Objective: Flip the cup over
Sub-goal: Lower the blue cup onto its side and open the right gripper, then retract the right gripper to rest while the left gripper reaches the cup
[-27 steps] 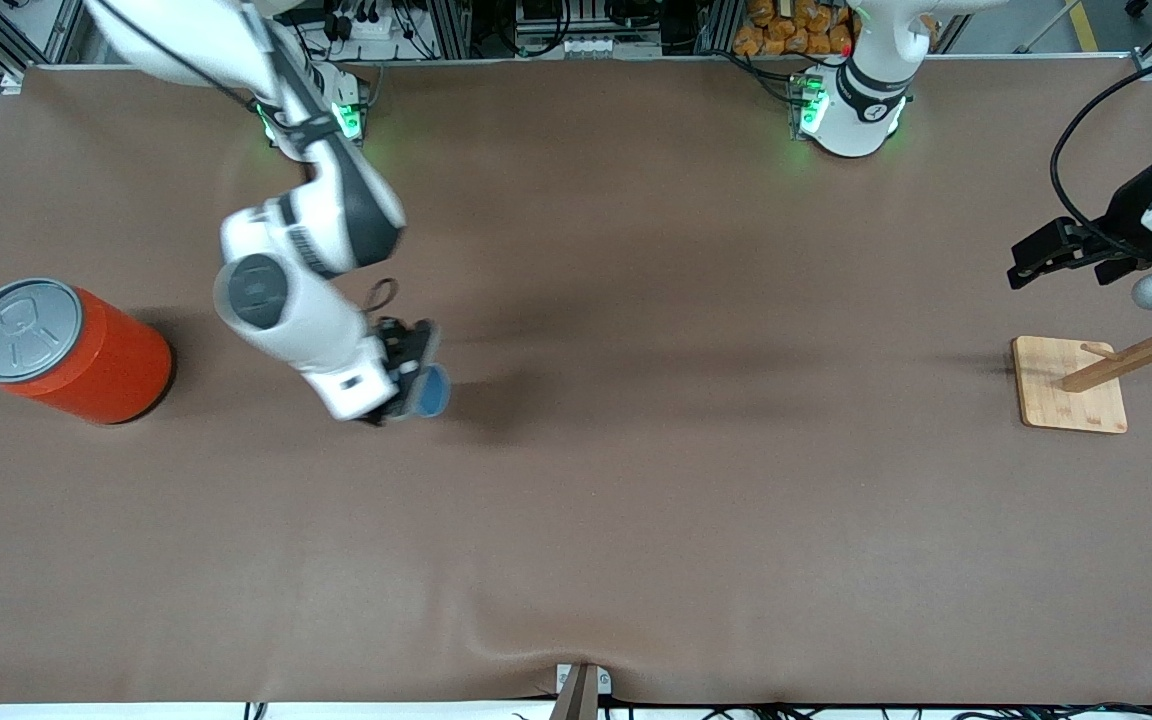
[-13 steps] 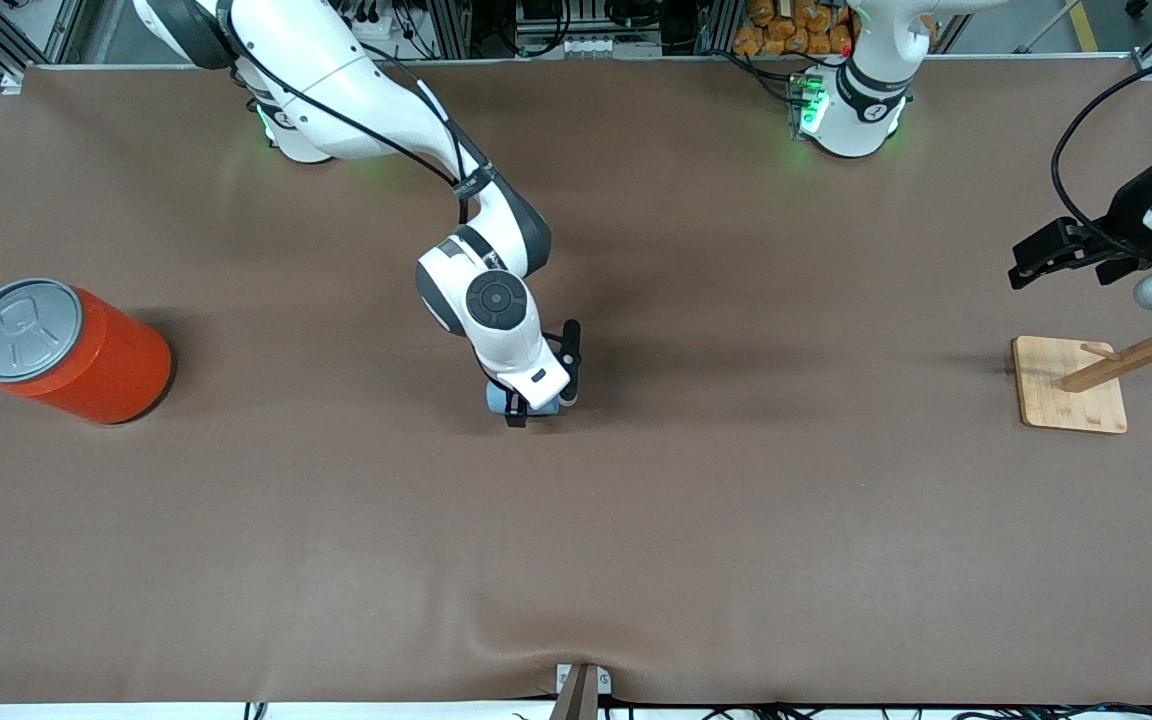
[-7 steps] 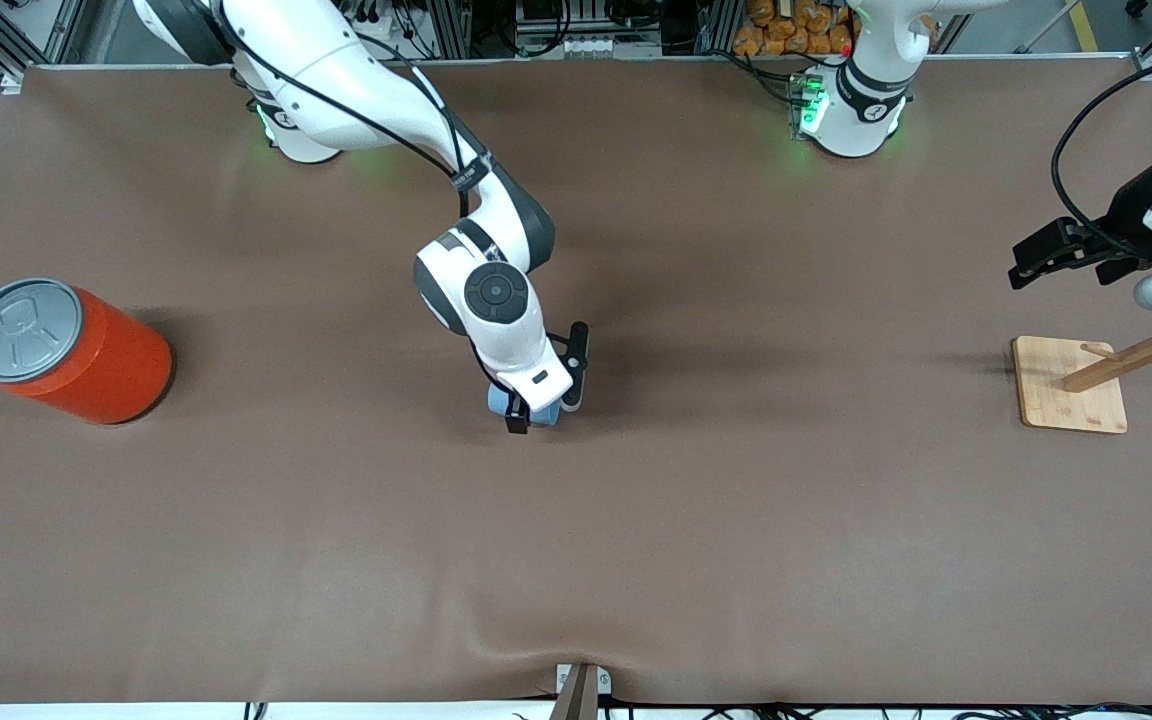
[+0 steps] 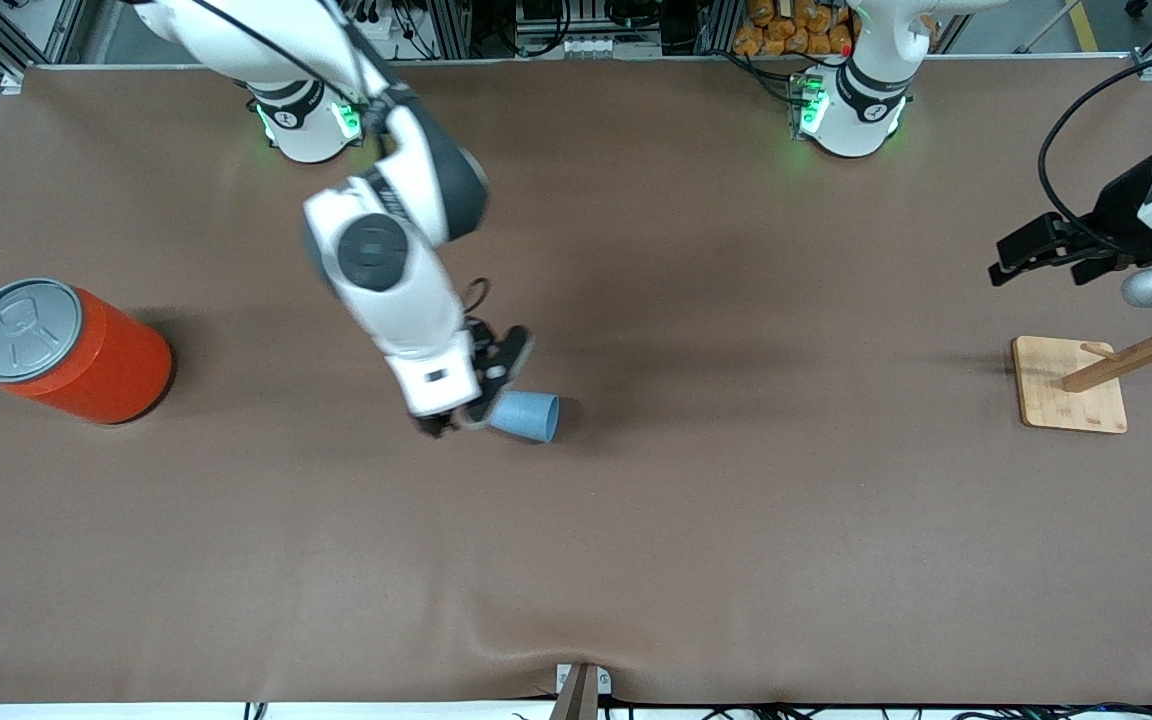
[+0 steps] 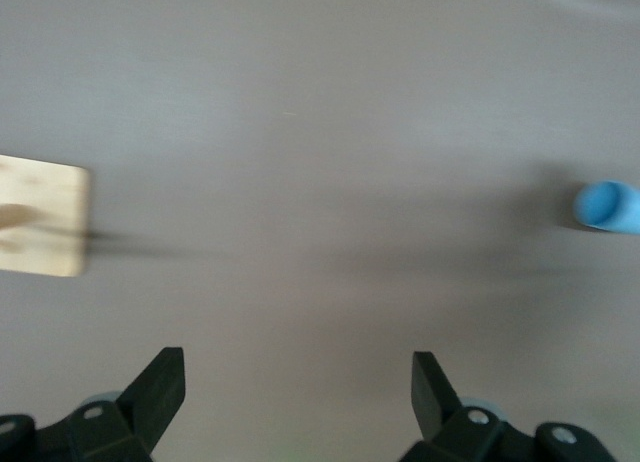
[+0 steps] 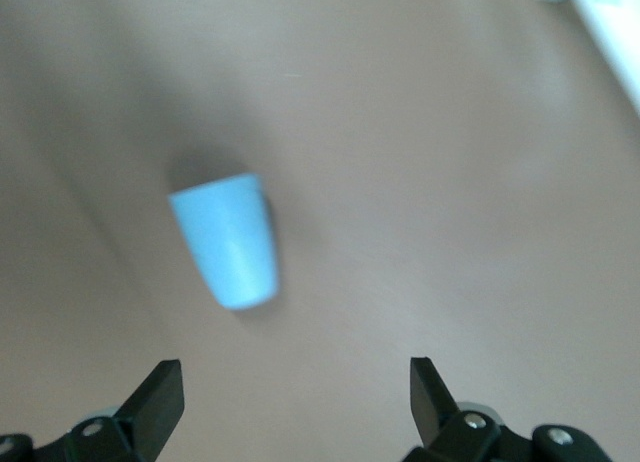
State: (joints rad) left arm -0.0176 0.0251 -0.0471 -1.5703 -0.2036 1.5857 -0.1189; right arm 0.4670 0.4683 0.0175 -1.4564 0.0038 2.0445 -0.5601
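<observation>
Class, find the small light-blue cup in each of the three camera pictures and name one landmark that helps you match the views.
Front view: the cup lies on its side on the brown table, just past the open right gripper.
Left wrist view: the cup is small at the picture's edge.
Right wrist view: the cup sits large near the middle, free of the fingers.
Shared landmark: the brown table under it in all three.

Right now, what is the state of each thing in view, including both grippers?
cup: lying on its side on the table, free of both grippers.
right gripper: open, empty, well above the cup.
left gripper: open, empty, waiting in the air near the wooden rack.
red can: standing upright, grey lid on.
wooden rack: standing on its flat base, nothing hanging on it.
</observation>
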